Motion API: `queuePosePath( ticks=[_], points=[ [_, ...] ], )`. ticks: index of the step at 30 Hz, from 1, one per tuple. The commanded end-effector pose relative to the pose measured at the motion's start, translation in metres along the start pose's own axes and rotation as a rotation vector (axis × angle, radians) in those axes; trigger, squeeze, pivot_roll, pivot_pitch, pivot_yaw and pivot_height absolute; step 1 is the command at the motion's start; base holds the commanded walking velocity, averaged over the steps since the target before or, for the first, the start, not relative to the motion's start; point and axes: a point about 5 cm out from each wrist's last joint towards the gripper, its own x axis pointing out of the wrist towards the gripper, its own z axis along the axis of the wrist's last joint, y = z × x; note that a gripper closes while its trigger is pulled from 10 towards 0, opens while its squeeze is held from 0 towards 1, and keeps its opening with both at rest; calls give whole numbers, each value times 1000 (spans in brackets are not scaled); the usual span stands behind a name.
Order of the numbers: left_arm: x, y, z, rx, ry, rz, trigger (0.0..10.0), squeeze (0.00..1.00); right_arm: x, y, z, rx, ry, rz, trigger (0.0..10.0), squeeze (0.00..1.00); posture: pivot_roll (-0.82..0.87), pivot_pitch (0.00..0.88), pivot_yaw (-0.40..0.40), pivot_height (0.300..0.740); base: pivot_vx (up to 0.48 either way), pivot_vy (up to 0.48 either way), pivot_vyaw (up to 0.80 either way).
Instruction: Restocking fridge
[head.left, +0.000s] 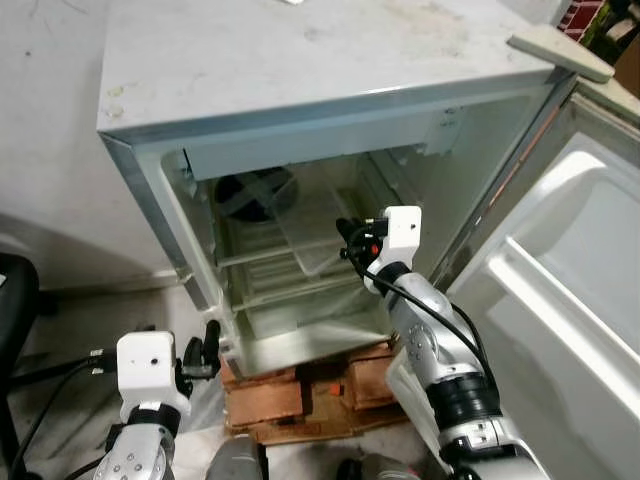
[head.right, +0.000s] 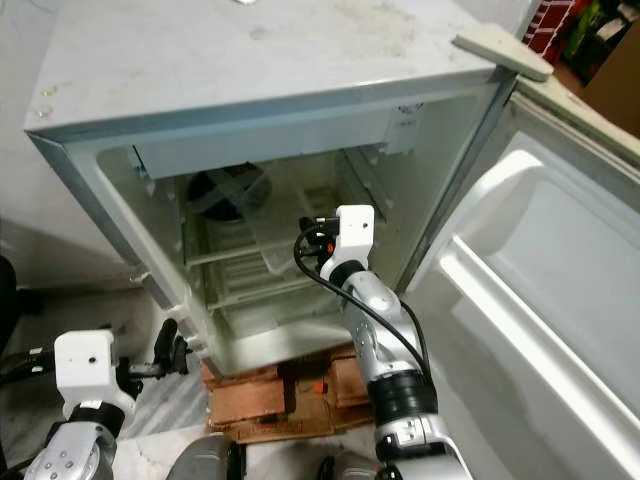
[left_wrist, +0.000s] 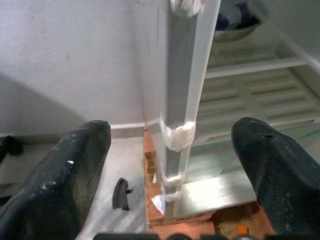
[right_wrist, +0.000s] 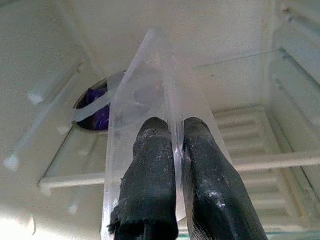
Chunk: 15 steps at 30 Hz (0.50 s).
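A small grey fridge (head.left: 300, 80) stands open, its door (head.left: 560, 290) swung out to the right. My right gripper (head.left: 347, 240) reaches into the cabinet and is shut on the near edge of a clear plastic shelf panel (right_wrist: 150, 75), which tilts up toward the back. In the right wrist view the black fingers (right_wrist: 150, 165) pinch the panel's rim. Behind it, on the upper glass shelf (head.left: 262, 258), sits a metal bowl (head.left: 250, 190) with something purple inside. My left gripper (head.left: 210, 345) hangs low and open by the fridge's front left corner (left_wrist: 175, 135), with nothing between its fingers.
The fridge rests on red bricks (head.left: 300, 390). A white wall runs behind and to the left. A black chair (head.left: 15, 300) stands at far left. A small black piece (left_wrist: 120, 194) lies on the floor near the bricks. The door's inner shelves (head.left: 540, 300) jut out at right.
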Motion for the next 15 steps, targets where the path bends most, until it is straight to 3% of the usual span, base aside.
queuePosePath(
  ticks=[1,6,10,15],
  points=[
    [-4,3,1,7,6,15,10000,0,1,-3,1,6,-8,-28,10000,0,238,176,-52,740,0,0,0],
    [-9,4,0,8,14,24,10000,0,-2,-8,2,11,-21,-47,10000,0,236,190,-48,740,0,0,0],
    [-11,3,-1,12,27,19,10000,0,-15,-28,-4,9,-29,-154,10000,0,235,198,-39,740,0,0,0],
    [-11,6,-1,20,32,19,10000,0,-9,-33,-2,21,-53,-223,10000,0,248,208,-39,740,0,0,0]
  ],
)
